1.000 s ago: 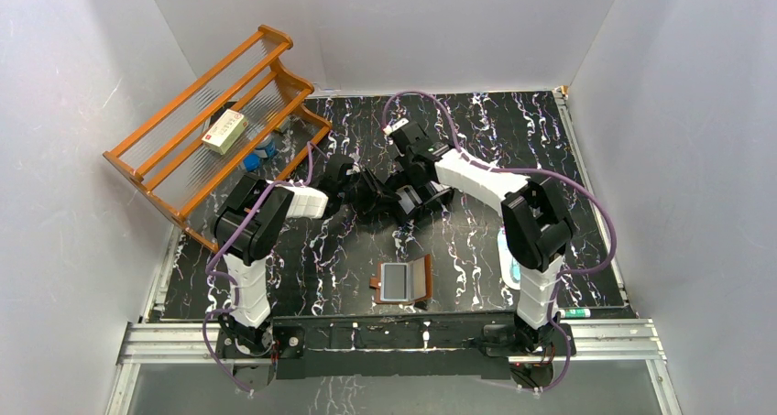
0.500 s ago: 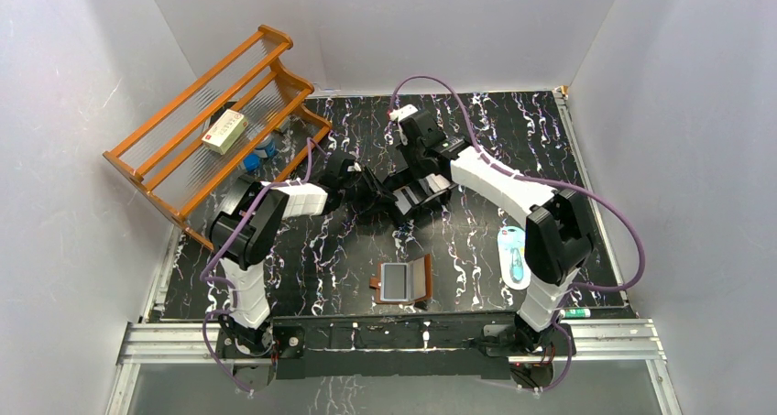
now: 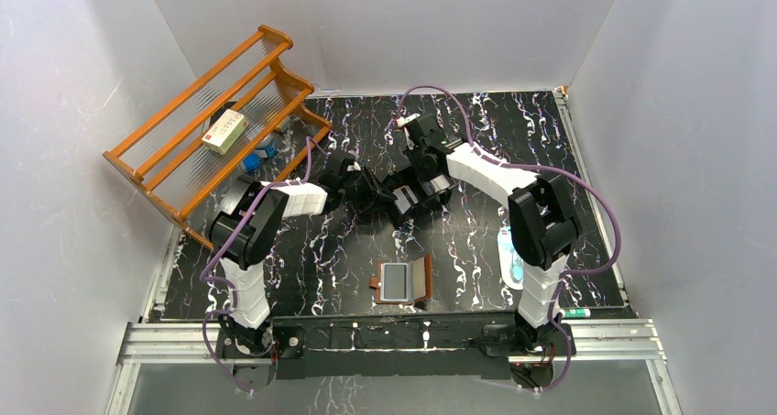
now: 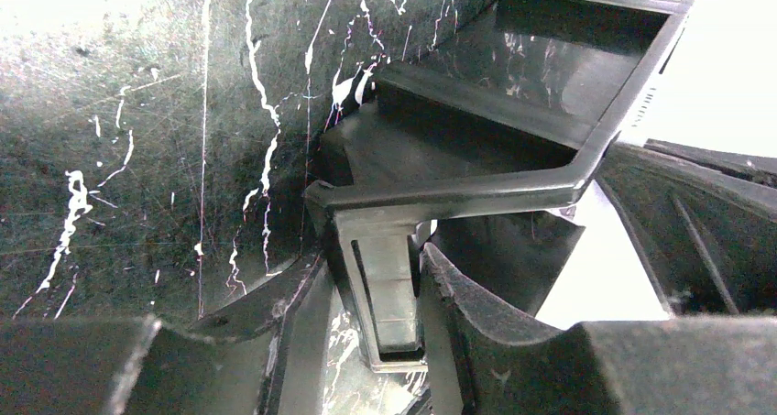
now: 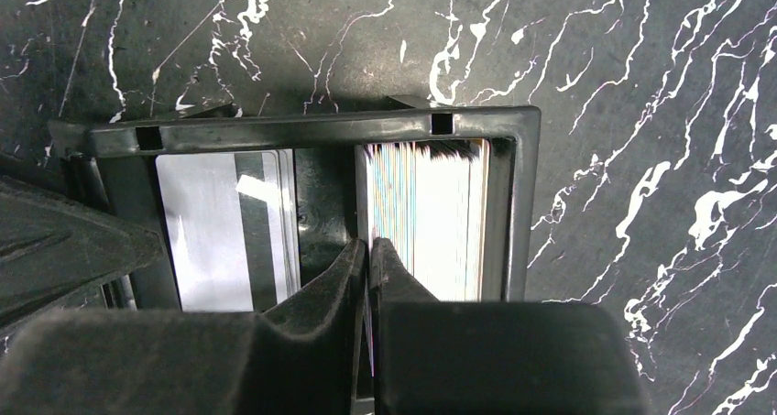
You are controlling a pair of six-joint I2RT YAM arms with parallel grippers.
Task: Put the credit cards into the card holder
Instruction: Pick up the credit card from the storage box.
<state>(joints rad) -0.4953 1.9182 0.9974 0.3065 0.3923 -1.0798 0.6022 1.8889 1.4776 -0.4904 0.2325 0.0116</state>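
Observation:
The brown card holder (image 3: 423, 278) lies open near the front of the table with a grey card (image 3: 397, 283) on its left half. The credit cards stand on edge as a stack (image 5: 426, 218) in the right compartment of a black tray (image 5: 302, 126); a silver card (image 5: 206, 232) lies in the left compartment. My right gripper (image 5: 369, 245) is shut on one thin card's edge (image 5: 368, 346) at the left of the stack. My left gripper (image 4: 371, 259) straddles a rib of the tray (image 4: 458, 195); the right finger touches it and the table shows beside the left one.
An orange wooden rack (image 3: 211, 122) with a white box (image 3: 224, 131) leans at the back left. A white-and-blue oblong packet (image 3: 511, 261) lies at the right, partly behind my right arm. In the top view both grippers, left (image 3: 380, 200) and right (image 3: 423, 188), meet at the tray (image 3: 412, 202).
My right arm's wrist has shifted a little back and to the right over the tray, and its elbow swung out and back. The left arm and the card holder have not moved.

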